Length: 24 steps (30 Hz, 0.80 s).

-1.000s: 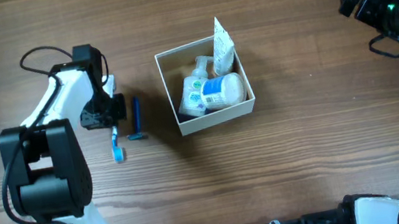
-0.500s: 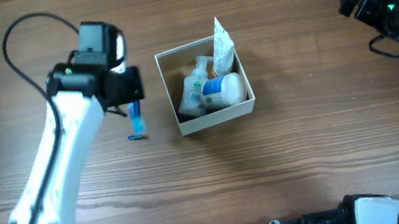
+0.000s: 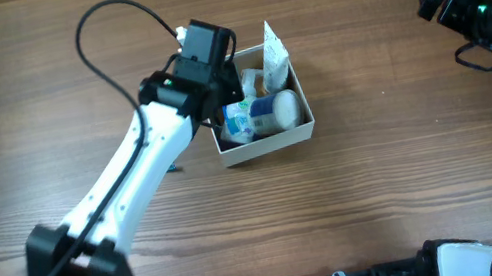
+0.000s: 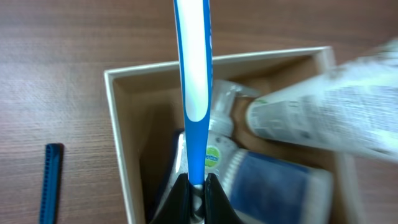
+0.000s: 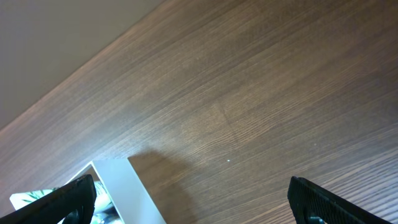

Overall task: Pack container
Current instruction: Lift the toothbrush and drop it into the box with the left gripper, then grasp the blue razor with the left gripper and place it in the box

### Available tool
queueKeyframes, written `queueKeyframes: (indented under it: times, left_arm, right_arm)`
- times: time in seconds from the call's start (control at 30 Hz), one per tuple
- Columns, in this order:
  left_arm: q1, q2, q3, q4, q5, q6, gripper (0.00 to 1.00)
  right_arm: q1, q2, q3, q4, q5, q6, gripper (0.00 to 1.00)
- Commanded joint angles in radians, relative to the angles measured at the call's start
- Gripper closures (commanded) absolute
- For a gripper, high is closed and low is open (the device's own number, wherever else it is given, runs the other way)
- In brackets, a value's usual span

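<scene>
One blue toothbrush point(image 4: 194, 68) is pinched by its end in the left gripper point(image 4: 198, 186), whose jaws are closed tight on it; the long handle reaches out over the open top of the container point(image 4: 118, 143), above its left half. The container sits flat on the wooden table point(image 3: 388, 194), already holding a white tube point(image 4: 336, 112) leaning over its far right corner, a white-and-blue jar point(image 3: 274, 111) and a small green-labelled bottle point(image 4: 214, 152). A thin blue item point(image 4: 51, 183), perhaps a razor, lies on the wood just left of the container. The right gripper point(image 5: 196, 199) hangs well off to the container's right, jaws spread wide and holding nothing.

The container looks like thin cardboard: light even when filled, with walls that would bow under a hard squeeze and a base likely to slide on the smooth wood if nudged. The best hold is probably a gentle pinch over the rim on a bare wall, near a corner where the card is stiffest. The free space inside lies along the left wall
</scene>
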Motion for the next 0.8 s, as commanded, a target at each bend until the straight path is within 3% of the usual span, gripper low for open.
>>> queueKeyframes:
  times: [0.0, 0.07, 0.4, 0.6, 0.77]
  left_arm:
    - [-0.001, 0.034, 0.005, 0.002, -0.03, -0.032, 0.95]
    - [-0.001, 0.024, 0.006, -0.006, -0.028, -0.032, 0.71]
    - [0.047, -0.158, 0.006, -0.115, -0.031, -0.027, 0.5]
    - [0.171, -0.127, -0.018, -0.267, -0.082, -0.02, 0.48]
    - [0.235, -0.046, -0.107, -0.265, -0.079, -0.015, 0.48]
  right_arm:
    - [-0.002, 0.001, 0.003, 0.003, -0.017, 0.006, 0.0]
    - [-0.002, 0.001, 0.003, 0.003, -0.017, 0.006, 0.0]
    - [-0.002, 0.001, 0.003, 0.003, -0.017, 0.006, 0.0]
    - [-0.002, 0.001, 0.003, 0.003, -0.017, 0.006, 0.0]
    - [-0.002, 0.001, 0.003, 0.003, -0.017, 0.006, 0.0]
